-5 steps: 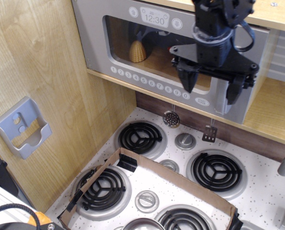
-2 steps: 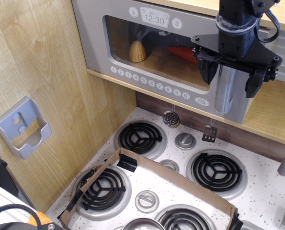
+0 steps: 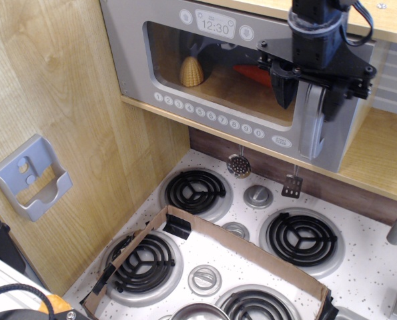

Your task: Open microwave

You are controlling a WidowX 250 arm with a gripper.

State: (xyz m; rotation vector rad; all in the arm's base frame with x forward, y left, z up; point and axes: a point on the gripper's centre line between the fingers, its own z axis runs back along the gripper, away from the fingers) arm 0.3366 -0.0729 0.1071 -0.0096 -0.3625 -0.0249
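Note:
The microwave (image 3: 128, 47) sits at the top of the view, with a wide grey door, a window (image 3: 211, 77), a "12:30" clock display (image 3: 215, 25) and a row of round number buttons (image 3: 208, 115). Its chunky vertical grey handle (image 3: 310, 137) is at the door's right end. My black gripper (image 3: 309, 97) hangs in front of the handle's upper part. It is open, with one finger (image 3: 283, 90) to the left of the handle and the other finger (image 3: 334, 101) to the right. The door looks shut.
A yellow cone-shaped toy (image 3: 192, 71) and an orange-red item (image 3: 251, 72) lie inside the microwave. Below are stove burners (image 3: 195, 190), a cardboard frame (image 3: 241, 243) and two hanging utensils (image 3: 239, 165). A grey bracket (image 3: 31, 177) is on the left wooden wall. A wooden shelf (image 3: 378, 150) is at the right.
My gripper swung right past the handle, then came back left and slightly up. Its open fingers now straddle the handle's top. The door has not moved.

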